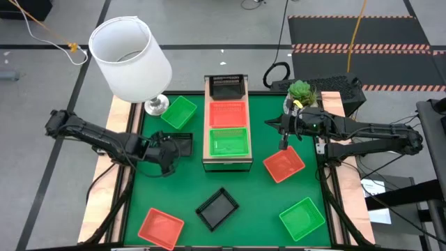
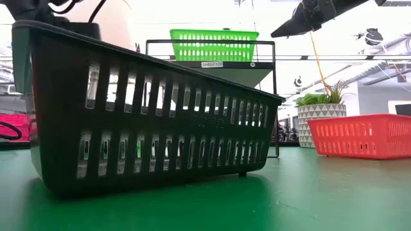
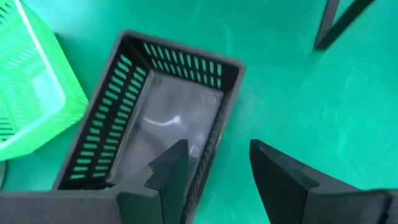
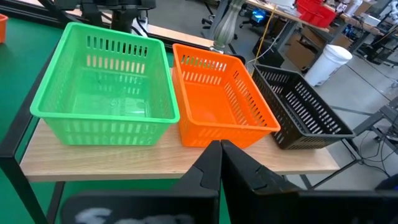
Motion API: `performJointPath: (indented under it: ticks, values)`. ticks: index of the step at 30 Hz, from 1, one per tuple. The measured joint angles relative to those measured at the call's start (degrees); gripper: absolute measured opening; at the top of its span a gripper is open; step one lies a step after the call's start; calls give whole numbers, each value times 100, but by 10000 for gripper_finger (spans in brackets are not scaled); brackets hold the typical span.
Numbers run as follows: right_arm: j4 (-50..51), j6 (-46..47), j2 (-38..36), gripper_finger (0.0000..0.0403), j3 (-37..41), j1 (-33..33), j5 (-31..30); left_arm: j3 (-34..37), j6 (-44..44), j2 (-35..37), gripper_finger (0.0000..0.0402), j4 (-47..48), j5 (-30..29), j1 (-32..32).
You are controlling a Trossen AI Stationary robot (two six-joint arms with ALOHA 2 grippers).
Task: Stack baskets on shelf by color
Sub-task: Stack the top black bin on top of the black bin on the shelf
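We see the left gripper [image 3: 214, 165] open, its fingers astride the wall of a black basket [image 1: 180, 145] on the worktop [image 1: 244, 188] left of the shelf [image 1: 228, 162]. Shelf holds green, orange, black baskets. Right gripper [image 4: 220, 163], fingers closed and empty, hovers beside it.

Black basket [image 3: 158, 118] — near end hidden behind left claw [image 3: 214, 168]; lamp [image 1: 131, 59] covers table corner.

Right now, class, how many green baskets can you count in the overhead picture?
3: one on the shelf at its near end, one beside the lamp, one at the table's near right corner. Nested baskets could hide.
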State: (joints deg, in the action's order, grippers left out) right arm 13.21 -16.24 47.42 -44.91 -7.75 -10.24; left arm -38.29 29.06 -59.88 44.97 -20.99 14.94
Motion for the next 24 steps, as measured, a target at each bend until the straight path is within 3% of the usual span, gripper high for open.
performJointPath:
  ticks: [13, 24]
  values:
    - [0, -119, 0, 0, 0, 0, 2, 629, -24, 0, 173, 195, 36, 247]
    - [0, -141, 0, 0, 0, 0, 2, 669, 14, 0, 172, 189, -118, 247]
